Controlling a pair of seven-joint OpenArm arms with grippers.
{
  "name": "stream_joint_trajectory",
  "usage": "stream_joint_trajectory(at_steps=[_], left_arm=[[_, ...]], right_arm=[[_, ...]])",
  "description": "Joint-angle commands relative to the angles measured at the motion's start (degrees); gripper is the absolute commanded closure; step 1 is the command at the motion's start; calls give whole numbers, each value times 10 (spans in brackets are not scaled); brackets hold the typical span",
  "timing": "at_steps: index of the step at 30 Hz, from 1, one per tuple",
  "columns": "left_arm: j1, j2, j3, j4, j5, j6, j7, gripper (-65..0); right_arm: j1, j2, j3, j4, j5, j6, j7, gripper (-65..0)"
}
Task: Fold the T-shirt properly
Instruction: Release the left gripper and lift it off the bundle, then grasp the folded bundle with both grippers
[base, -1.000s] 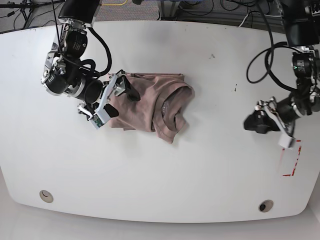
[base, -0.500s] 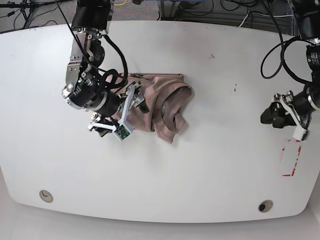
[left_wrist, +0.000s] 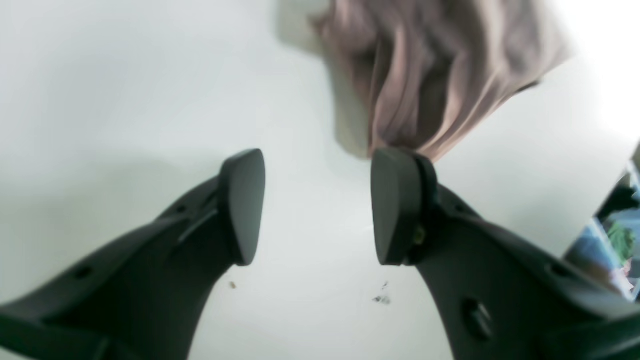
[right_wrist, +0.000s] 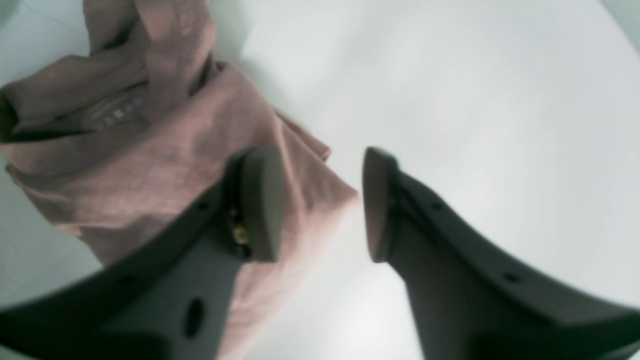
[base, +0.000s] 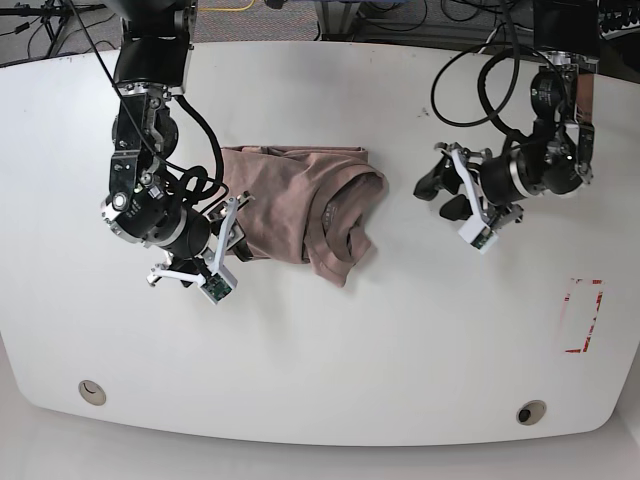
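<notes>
The mauve-tan T-shirt lies bunched left of the table's middle, its ribbed neckline turned right. My right gripper hovers at the shirt's lower left edge. In the right wrist view this gripper is open; its left finger is over the T-shirt, and a cloth corner reaches into the gap. My left gripper hangs right of the shirt, apart from it. In the left wrist view that gripper is open and empty, with the T-shirt blurred beyond its fingertips.
The white table has a red tape mark near its right edge and two round holes along the front. Dark cables loop from the left arm near the far edge.
The left arm has swung in from the table's right edge toward the shirt. The right arm has shifted down along the shirt's left edge, and its jaws stand narrower.
</notes>
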Motion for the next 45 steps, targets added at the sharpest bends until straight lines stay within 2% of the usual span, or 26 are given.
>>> stream_joint_trajectory(at_steps=[1,4,9,13,15,19,25,30,35,39,45], left_arm=[[-8,33,22,10,33,-4,-35,-318],[3,62,55,9,99,-1,-67,-318],[8,114,99,8,214,-1,-104,-318],[17,151,123,7,298,-1,-113,-318],[17,172,134,-2,345,-1,-113,-318],[14,189,148,-32,392,-1,-113,-318],[-22,191,152,-90,404,-3,-113,-318],[-64,191,152,-177,405,-2,-121,-318],[-110,190,152,-262,406,-1,-164,-318],[-139,192,152,-293,406,-1,-170,-318],[-180,194,152,-299,405,-3,-170,-318]], right_arm=[[10,7,-1,-24,10,1,49,-152],[9,9,-3,-58,12,1,79,-101],[12,9,-2,-106,10,1,128,-101],[17,12,-2,-151,9,1,173,-100],[21,23,-4,-185,9,1,209,-98],[21,36,-2,-250,9,1,273,-97],[2,74,-1,-304,11,1,358,-95],[-33,96,12,-304,12,1,380,-95],[-81,97,64,-292,12,1,380,-95],[-120,95,91,-268,12,1,378,-95],[-173,74,113,-206,12,1,366,-95]])
